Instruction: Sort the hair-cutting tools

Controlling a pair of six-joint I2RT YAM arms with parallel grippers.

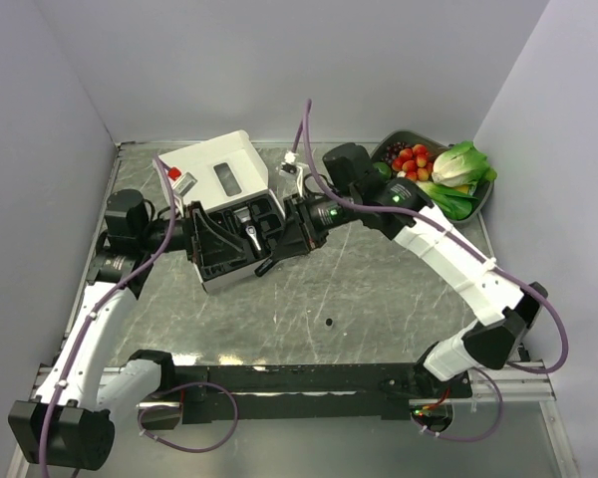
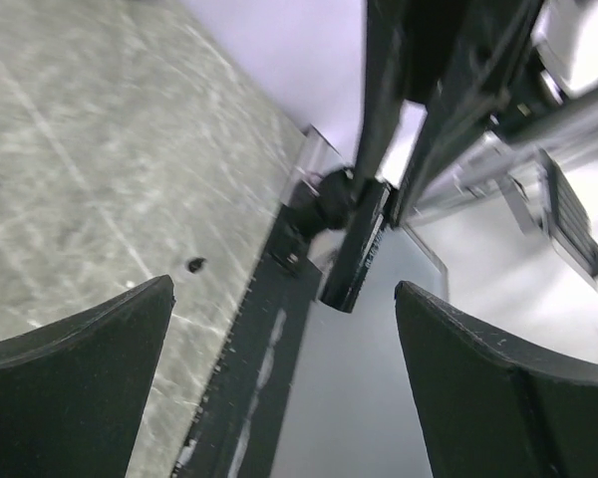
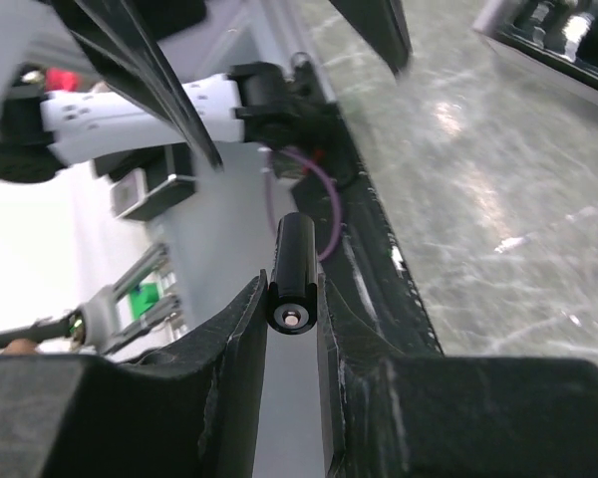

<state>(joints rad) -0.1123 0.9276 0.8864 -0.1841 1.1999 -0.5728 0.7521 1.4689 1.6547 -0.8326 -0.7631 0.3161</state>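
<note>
Black cylindrical bit (image 3: 293, 264) clamped in right jaws; box (image 1: 207, 159) print illegible.

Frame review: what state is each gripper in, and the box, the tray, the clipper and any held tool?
left gripper: open, nothing between its fingers.
right gripper: shut on the black cylindrical bit.
black cylindrical bit: pinched between the right fingers, one end towards the wrist camera.
white box: open, on the table.
black tray: in the box.
clipper: lying in the tray.
</note>
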